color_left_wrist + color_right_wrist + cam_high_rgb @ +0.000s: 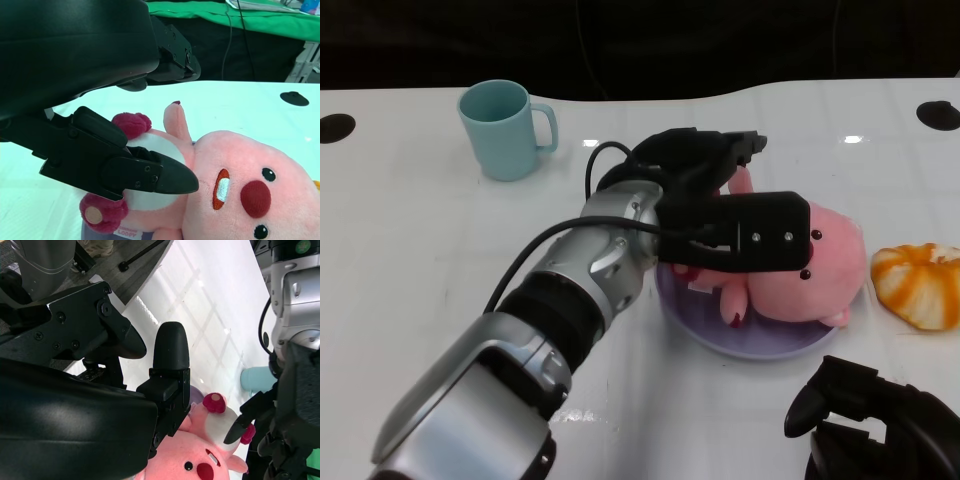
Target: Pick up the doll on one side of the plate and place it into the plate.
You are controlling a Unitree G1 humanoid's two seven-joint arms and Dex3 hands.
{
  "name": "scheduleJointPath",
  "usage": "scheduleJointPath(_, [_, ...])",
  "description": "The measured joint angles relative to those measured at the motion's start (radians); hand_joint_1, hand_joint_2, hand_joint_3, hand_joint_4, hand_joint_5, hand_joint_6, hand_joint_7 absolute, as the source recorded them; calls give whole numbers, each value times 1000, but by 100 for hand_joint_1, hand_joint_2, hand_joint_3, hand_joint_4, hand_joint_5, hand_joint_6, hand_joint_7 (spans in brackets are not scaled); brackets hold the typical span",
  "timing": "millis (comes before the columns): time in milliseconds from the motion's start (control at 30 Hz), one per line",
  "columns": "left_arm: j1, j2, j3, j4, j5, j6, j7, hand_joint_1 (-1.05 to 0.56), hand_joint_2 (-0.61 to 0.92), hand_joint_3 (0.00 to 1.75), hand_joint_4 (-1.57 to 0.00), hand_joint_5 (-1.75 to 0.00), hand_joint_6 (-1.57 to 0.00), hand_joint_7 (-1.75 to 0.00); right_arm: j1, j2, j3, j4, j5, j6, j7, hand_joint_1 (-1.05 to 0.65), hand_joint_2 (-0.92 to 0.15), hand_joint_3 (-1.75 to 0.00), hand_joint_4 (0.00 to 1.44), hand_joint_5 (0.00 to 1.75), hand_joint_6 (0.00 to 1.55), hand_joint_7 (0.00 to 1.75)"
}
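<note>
The pink doll (820,265) lies on its back in the lilac plate (760,345), head toward the right. My left hand (705,165) reaches over the doll's body from the left, and a black wrist block hides the doll's middle. In the left wrist view one finger (150,175) hovers at the doll's (240,185) white belly while the others are spread well above it, so nothing is gripped. My right hand (875,425) rests low at the front right, holding nothing, with its fingers (167,355) apart.
A light blue mug (505,128) stands at the back left. An orange, segmented object (920,285) lies just right of the plate. Black round marks sit at the table's far corners (938,113).
</note>
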Motion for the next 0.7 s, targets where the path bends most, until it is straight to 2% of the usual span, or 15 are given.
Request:
scheduleJointPath(167, [17, 47, 3, -109, -13, 4, -87, -92, 92, 38, 0, -22, -11, 0, -1, 0, -1, 2, -1, -1, 1, -9, -66, -121, 65, 175, 50, 158])
scheduleJointPath(400, [105, 107, 4, -264, -13, 16, -155, -91, 92, 36, 0, -20, -8, 0, -1, -1, -5, 2, 0, -2, 1, -10, -66, -119, 65, 175, 49, 158])
scheduleJointPath(700, [219, 215, 47, -495, -47, 12, -227, -87, 92, 33, 0, -22, -6, 0, -3, -4, -8, 13, 1, -3, 9, -10, -67, -118, 65, 175, 50, 158])
